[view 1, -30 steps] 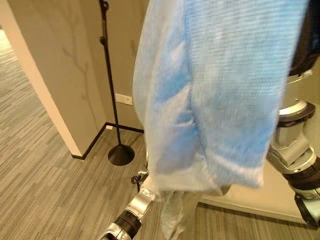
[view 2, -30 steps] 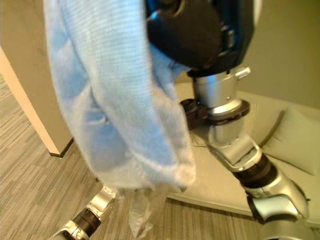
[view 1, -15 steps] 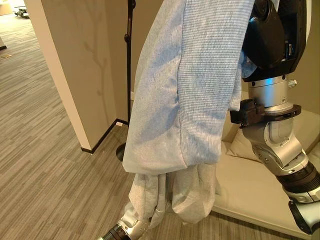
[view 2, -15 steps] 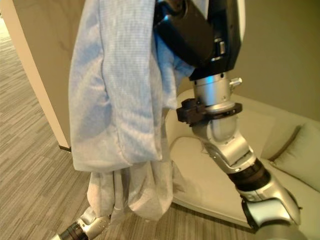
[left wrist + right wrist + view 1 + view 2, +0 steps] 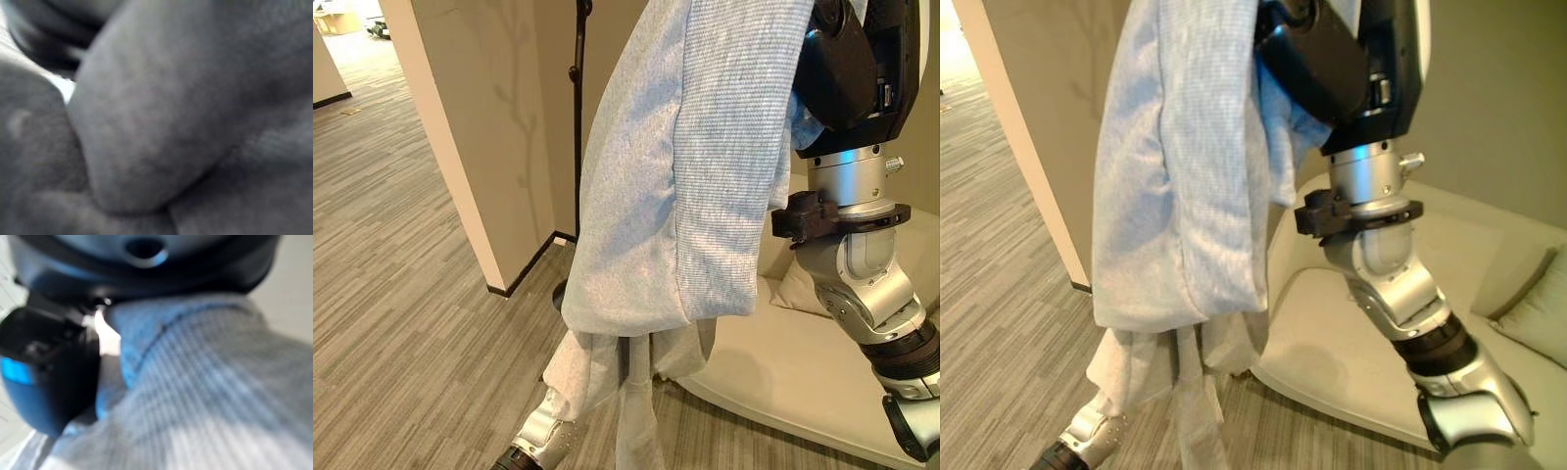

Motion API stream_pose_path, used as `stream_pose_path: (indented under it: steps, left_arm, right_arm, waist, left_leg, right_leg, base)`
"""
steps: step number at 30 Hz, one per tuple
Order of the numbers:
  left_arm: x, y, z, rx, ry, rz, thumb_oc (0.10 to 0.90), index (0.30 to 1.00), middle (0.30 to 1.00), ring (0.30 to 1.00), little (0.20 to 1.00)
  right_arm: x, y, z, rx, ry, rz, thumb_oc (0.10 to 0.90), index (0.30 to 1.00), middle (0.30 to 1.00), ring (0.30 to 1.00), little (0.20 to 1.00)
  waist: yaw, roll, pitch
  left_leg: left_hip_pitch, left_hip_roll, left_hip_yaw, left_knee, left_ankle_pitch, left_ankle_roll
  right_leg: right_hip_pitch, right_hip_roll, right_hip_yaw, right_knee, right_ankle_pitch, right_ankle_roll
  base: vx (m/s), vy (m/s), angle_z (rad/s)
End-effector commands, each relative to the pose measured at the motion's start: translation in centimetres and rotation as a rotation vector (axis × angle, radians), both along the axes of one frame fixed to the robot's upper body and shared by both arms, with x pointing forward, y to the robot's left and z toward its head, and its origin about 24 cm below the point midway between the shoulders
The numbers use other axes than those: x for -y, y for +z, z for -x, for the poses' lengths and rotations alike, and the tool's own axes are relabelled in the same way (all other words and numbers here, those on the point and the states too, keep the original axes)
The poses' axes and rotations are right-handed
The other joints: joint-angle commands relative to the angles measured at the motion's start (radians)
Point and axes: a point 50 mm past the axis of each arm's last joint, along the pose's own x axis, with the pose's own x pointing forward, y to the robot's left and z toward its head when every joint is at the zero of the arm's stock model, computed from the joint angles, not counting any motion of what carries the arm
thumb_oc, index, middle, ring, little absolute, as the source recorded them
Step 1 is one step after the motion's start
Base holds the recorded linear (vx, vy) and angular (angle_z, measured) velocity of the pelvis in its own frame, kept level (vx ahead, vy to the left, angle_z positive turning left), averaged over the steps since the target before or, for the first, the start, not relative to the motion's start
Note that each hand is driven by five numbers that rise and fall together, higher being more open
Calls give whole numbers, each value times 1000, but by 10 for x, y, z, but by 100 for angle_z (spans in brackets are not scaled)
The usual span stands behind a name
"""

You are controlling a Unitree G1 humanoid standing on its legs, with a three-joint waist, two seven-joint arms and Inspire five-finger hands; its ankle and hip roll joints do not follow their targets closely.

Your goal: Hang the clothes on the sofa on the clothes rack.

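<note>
The robot's right hand (image 5: 847,59) is holding up a pale grey-blue garment (image 5: 685,186), which is hanging in long folds from the hand's dark bulk down toward the floor (image 5: 401,323). The right wrist view is showing ribbed cloth pressed close against the hand, but the fingers are lying under the fabric, so whether they are curled on it cannot be told. The lower hem of the garment is bunching in loose tails — these are draping over the left arm, whose silver forearm is coming up from below. The left hand itself is buried in cloth; in the left wrist view grey fabric is lying right up against the camera, and the state of those fingers cannot be told either.

Behind the garment a thin black clothes rack (image 5: 577,117) is standing upright, its pole running up beside the fabric's edge, apart from both hands. A beige wall (image 5: 480,127) with a dark baseboard is forming a corner just beside the pole. The floor is striped grey-brown carpet — it is stretching away down a corridor. Below the right arm a cream sofa (image 5: 1351,362) is sitting, with a cushion (image 5: 1538,323) at its far end.
</note>
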Motion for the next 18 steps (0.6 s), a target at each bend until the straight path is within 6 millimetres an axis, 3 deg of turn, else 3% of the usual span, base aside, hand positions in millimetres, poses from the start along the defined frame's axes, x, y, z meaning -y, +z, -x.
stream_pose_path:
  steps: [1,8,13,18]
  left_arm:
    - [16,45,-4,245,-68,72,800,900,900,900,900]
    - [27,50,-4,259,-113,98,800,900,900,900,900]
    - [52,51,3,242,-264,137,800,900,900,900,900]
    - [78,50,1,227,-353,120,800,900,900,900,900]
  right_arm:
    - [16,45,6,157,-4,-125,400,300,300,300,300]
    - [6,43,0,118,70,-128,400,300,300,300,300]
    - [-20,40,-18,9,216,-153,400,300,300,300,300]
    - [-48,43,-19,-29,364,-175,400,300,300,300,300]
  waist:
    - [19,-27,-101]
    - [18,-26,-98]
    - [24,-27,-95]
    - [21,-28,-95]
  left_leg:
    - [-7,7,18,14,-92,43]
    - [-1,9,11,12,-101,42]
    - [-2,9,8,12,-102,43]
    - [-2,9,5,11,-103,45]
  right_leg:
    - [-53,2,42,68,-61,-7]
    - [-45,6,38,71,-71,-9]
    - [-46,8,35,74,-71,-11]
    - [-46,9,34,76,-71,-13]
  base:
    - [0,0,0]
    - [20,-8,3]
    - [0,0,0]
    - [7,-2,3]
